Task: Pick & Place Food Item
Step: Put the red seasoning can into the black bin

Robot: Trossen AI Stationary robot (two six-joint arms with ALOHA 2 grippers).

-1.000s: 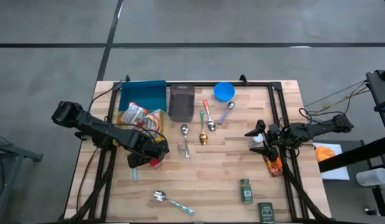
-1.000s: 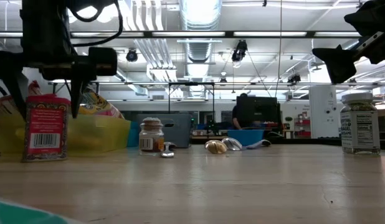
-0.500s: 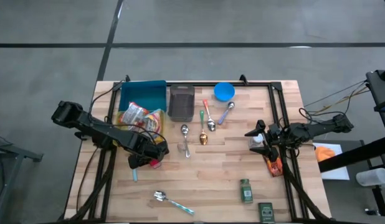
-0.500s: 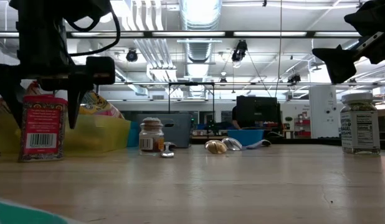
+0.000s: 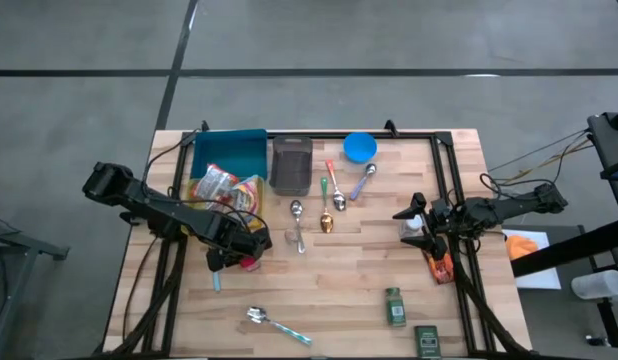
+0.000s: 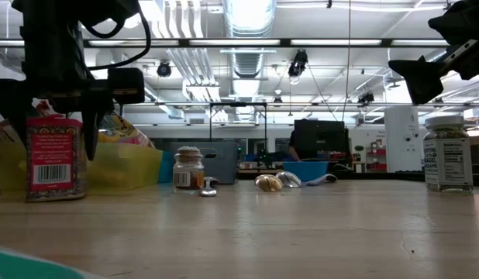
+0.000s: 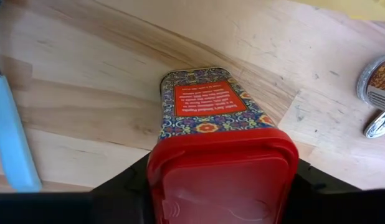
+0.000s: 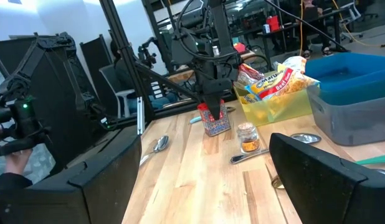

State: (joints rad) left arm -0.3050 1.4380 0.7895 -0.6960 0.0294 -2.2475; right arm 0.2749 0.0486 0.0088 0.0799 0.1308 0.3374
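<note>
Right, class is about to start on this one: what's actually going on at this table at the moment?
The left gripper has come down over a red-lidded spice tin standing upright on the wooden table, one finger on each side of it. Its fingers are closing in, but a firm grip cannot be confirmed. The tin stands in front of a yellow bin holding snack bags. The right gripper waits open above the table's right side. Spoons, small jars and a blue bowl lie untouched.

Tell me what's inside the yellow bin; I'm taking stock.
The yellow bin holds snack bags, piled above its rim. Anything beneath them is covered.
</note>
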